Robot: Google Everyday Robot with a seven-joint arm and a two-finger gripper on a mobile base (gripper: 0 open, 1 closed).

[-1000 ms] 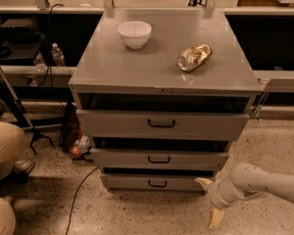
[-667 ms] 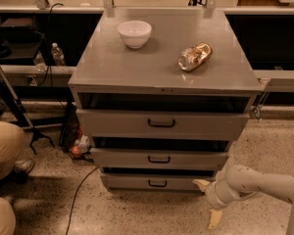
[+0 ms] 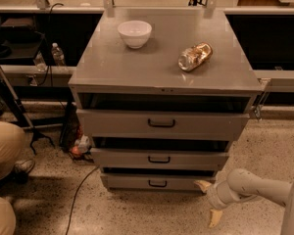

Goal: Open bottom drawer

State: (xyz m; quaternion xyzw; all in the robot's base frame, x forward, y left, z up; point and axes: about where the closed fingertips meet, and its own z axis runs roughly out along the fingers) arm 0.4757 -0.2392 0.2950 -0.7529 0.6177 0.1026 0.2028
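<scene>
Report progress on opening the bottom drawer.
Done: the gripper is low near the floor, right of the grey metal cabinet's low flat bottom drawer, jaws apart. In hand: the approach, nothing gripped. Left: reach the small black loop handle, grip it, pull.

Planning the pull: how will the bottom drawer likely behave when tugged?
The bottom drawer looks like rigid metal, so it probably slides without flexing. Its small loop handle may slip from a loose grasp. The gripper sits open, low right of it.

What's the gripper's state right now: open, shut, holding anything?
Gripper: open, holding nothing, low near the floor by the right end of the bottom drawer, clear of its handle.
</scene>
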